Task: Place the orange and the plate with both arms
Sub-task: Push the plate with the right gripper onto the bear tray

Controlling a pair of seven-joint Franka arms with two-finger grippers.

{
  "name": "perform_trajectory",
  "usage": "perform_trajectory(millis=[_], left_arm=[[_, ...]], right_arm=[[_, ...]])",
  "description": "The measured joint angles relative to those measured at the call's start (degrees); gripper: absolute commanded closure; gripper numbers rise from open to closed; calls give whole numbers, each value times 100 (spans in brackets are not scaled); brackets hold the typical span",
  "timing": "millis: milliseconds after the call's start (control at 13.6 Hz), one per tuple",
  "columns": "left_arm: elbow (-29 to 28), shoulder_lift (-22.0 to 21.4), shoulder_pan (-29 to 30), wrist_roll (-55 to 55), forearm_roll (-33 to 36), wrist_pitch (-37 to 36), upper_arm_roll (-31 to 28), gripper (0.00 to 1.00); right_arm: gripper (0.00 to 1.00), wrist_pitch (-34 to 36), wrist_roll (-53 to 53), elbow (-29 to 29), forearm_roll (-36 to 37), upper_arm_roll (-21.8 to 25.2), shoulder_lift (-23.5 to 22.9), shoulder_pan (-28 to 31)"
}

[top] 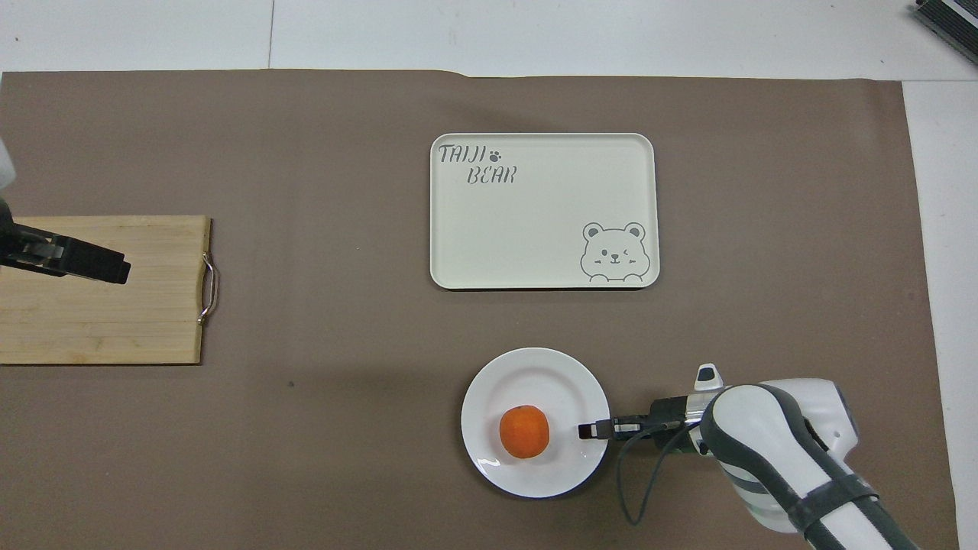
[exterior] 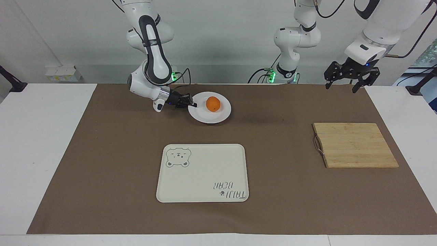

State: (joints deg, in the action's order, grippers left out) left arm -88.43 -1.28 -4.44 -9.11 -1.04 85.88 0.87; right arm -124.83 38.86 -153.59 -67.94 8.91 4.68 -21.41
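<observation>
The white plate (exterior: 209, 117) lies on the brown mat near the robots, with the orange (exterior: 212, 104) on it. My right gripper (exterior: 193, 104) reaches in low from the right arm's end and is shut on the plate's rim. In the overhead view its tip (top: 587, 431) sits on the rim of the plate (top: 535, 374), beside the orange (top: 524, 431). My left gripper (exterior: 345, 81) hangs open and empty, raised over the left arm's end of the table. In the overhead view it (top: 114, 269) shows over the wooden board.
A cream tray (exterior: 202, 173) with a bear drawing lies farther from the robots than the plate. A wooden cutting board (exterior: 355, 145) with a metal handle lies toward the left arm's end. The brown mat (exterior: 102, 153) covers the table.
</observation>
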Motion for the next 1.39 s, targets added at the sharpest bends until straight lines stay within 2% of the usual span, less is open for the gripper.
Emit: perform_trajectory(millis=[367, 661, 1174, 1394], left_arm=[[0, 0, 0, -1, 0, 2, 9, 0], [0, 0, -1, -4, 0, 2, 41, 0], [0, 0, -1, -5, 0, 9, 66, 0], [0, 0, -1, -6, 0, 9, 67, 0]], right_arm=[[100, 170, 0, 218, -4, 8, -88, 10], [100, 558, -56, 483, -35, 44, -162, 120], [100, 669, -958, 1246, -33, 40, -189, 151], [100, 679, -1238, 1757, 164, 51, -500, 176]])
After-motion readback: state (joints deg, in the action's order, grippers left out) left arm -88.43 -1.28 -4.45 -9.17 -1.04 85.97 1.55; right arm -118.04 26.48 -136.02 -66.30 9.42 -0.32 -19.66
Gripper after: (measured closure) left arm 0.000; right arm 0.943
